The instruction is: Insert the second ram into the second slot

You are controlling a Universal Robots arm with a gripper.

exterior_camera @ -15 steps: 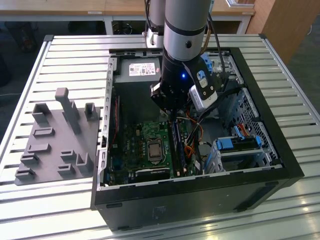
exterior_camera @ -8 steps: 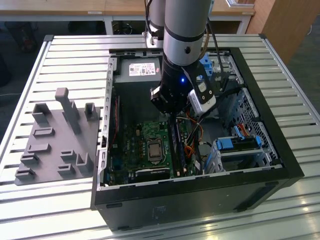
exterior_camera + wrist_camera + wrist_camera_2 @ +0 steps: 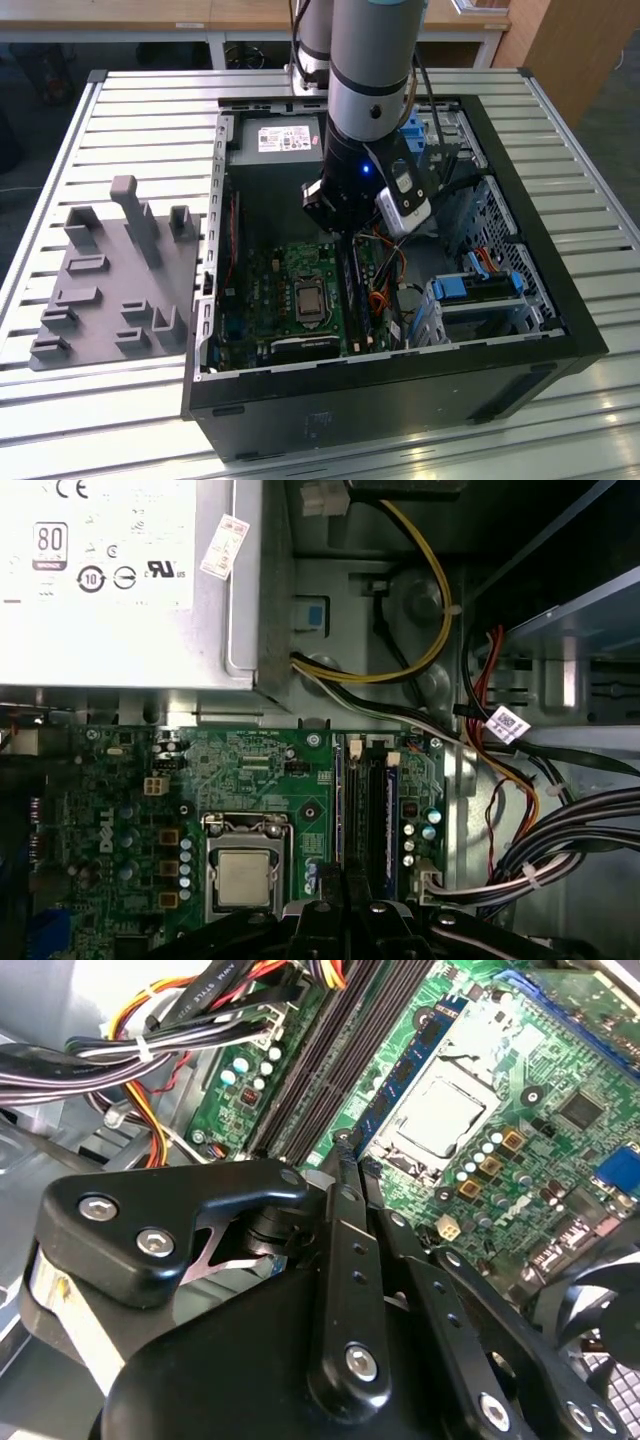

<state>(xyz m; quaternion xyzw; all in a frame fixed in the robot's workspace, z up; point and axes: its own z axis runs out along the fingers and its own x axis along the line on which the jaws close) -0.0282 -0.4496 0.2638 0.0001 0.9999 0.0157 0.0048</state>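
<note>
**Q:** What does the exterior view show?

**A:** An open computer case (image 3: pixel 400 400) lies on a slatted table (image 3: pixel 140 100). A grey fixture tray (image 3: pixel 100 290) sits beside it, toward the exterior view's left. The arm reaches down into the case. Its gripper (image 3: pixel 343 232) hangs just above the motherboard (image 3: pixel 270 290), over the memory slots (image 3: pixel 352 295), which lie next to the processor socket (image 3: pixel 308 300).

**Q:** Where is the second ram?

**A:** In the first wrist view a thin blue strip, read here as the second ram (image 3: pixel 337 800), stands on edge in the slot row. It is on the side nearest the processor socket and runs from the gripper toward the power supply (image 3: pixel 120 580). In the second wrist view the same blue strip (image 3: pixel 405 1070) lies in line with the gripper's tip, alongside the dark slots. Whether the stick is pressed fully home cannot be told.

**Q:** How do the jaws stand?

**A:** That cannot be told. In both wrist views the gripper's own black linkage covers the tip where it meets the slot row. Neither a gap nor a pinch on the stick can be made out.

**Q:** What else lies near the work?

**A:** A cable bundle (image 3: pixel 560 850) of black, yellow, red and orange wires runs beside the slots, on the side away from the processor socket. It is apart from the gripper.
</note>
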